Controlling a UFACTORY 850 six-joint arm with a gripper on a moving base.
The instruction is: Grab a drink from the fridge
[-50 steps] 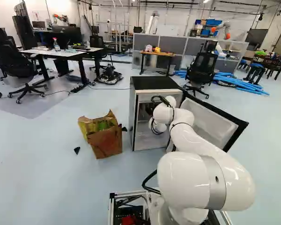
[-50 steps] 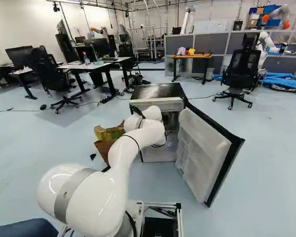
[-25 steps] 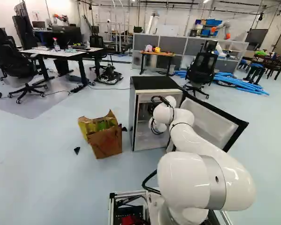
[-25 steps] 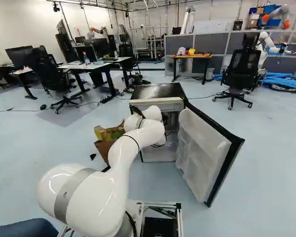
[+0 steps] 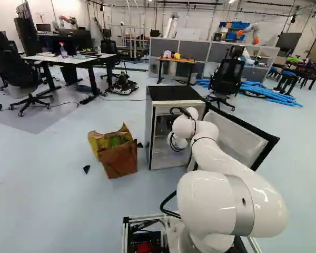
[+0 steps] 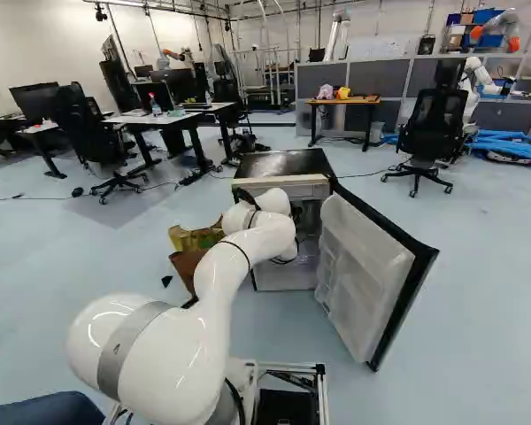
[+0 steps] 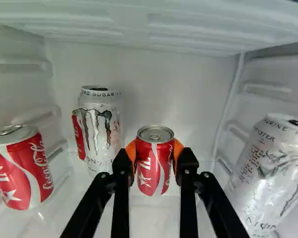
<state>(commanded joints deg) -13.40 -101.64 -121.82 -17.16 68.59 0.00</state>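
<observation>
My claw (image 7: 155, 151) grips a red can (image 7: 154, 171) between its orange pads (image 7: 131, 151), inside the open fridge (image 5: 174, 94) and facing its back wall (image 7: 154, 87), with a silver can (image 7: 97, 126) near that wall and another silver can (image 7: 270, 173) by a side wall (image 7: 273, 91).

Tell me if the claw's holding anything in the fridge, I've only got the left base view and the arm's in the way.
Observer: Wrist view shows the claw shut on a red can, an orange pad on each side.
Operator: Anything standing close by it?
Observer: Yes, a taller white can beside the claw.
Operator: And behind that?
Observer: Something red, mostly hidden by the white can.
</observation>
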